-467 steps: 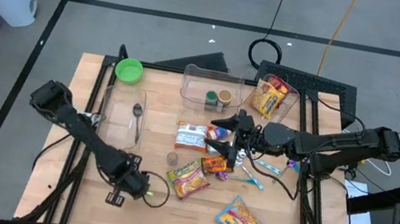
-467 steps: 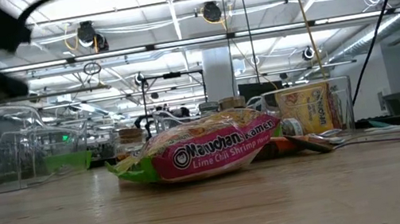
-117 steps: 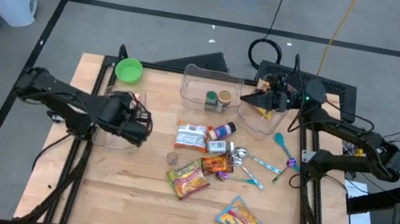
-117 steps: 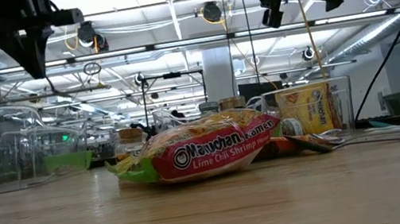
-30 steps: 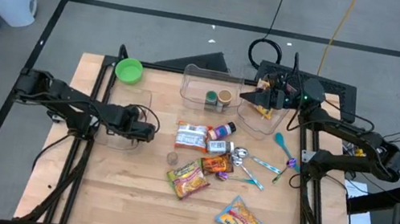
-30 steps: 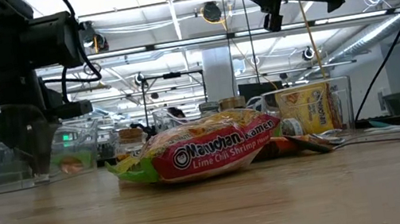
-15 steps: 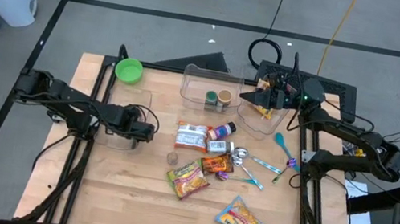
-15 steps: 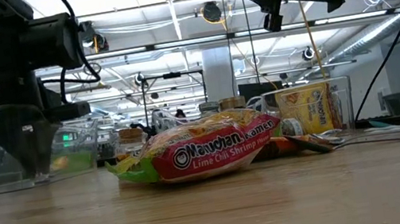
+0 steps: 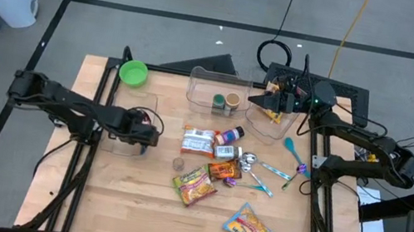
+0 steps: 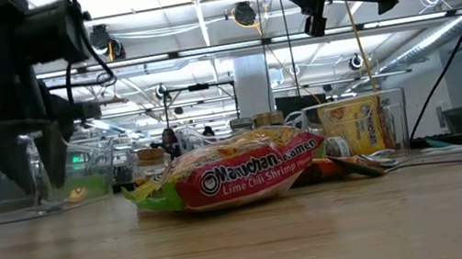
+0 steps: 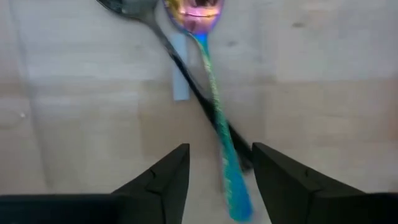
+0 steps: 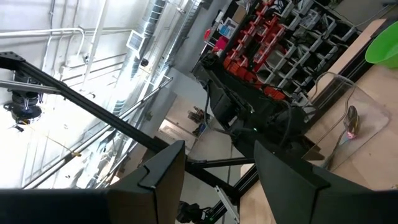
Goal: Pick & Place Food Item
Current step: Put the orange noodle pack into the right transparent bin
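1. The rainbow-tinted spoon (image 11: 211, 99) lies flat directly under the left claw (image 11: 221, 149). It crosses a dark spoon (image 11: 163, 43) on the floor of the clear bin (image 9: 113, 96). Its handle end sits between the two fingers, which stand apart and do not touch it, so I judge it set down rather than held.
2. The left claw hangs low inside the bin, fingers pointing down. The bin's walls stand close around it, so straight up looks like the only free way out.
3. Beyond the claw toward the middle of the surface (image 9: 147, 224) lie the food packets, including a ramen packet (image 9: 194, 184), all untouched, with bare wood nearer the front edge.
4. The right claw (image 9: 264, 100) waits high over the far bin, parted and empty.
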Controlling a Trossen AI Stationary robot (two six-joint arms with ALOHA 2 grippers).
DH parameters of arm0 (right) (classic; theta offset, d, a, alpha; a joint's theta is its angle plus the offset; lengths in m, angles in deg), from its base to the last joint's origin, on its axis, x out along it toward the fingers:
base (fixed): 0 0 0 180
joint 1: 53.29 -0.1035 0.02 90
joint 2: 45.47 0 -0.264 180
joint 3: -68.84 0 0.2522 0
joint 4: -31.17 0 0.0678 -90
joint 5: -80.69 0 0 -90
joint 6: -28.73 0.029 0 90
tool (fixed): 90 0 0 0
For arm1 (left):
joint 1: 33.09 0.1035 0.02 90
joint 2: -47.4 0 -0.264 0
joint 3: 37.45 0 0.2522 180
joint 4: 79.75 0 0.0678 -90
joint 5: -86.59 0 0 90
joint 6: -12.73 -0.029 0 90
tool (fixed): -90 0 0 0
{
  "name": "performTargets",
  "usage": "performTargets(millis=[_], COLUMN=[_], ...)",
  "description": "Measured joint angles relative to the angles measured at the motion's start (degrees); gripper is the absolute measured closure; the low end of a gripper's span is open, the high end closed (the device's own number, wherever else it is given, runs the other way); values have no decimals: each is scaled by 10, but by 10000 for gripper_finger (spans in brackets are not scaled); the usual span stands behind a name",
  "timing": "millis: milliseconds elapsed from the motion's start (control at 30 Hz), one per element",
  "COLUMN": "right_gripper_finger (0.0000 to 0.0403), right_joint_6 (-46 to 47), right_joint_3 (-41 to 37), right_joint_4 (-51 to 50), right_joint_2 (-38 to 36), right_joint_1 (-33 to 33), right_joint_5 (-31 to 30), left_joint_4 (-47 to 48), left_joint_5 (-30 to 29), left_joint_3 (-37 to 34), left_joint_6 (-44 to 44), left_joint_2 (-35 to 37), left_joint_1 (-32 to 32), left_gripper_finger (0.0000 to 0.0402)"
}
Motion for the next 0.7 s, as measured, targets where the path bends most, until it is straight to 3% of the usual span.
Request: performTargets(millis=[367,500,600,700], right_gripper_finger=[218,218,218,218], right_joint_6=[-2,-2,-5,-27], right_joint_3=[0,0,0,0], right_joint_4=[0,0,0,0], right_joint_2=[0,0,0,0], right_joint_1=[0,0,-9,-31], right_joint_5=[-27,-28,-28,-28], left_joint_4=[-1,-18,-122,-346], left_joint_5=[-4,-34,-101,-182], left_joint_3=[1,19,36,36], left_joint_6=[-38,-62,-145,-330], left_joint_2=[223,313,364,383], left_joint_1=[10,12,10,0], left_gripper_finger=[236,252,261,268])
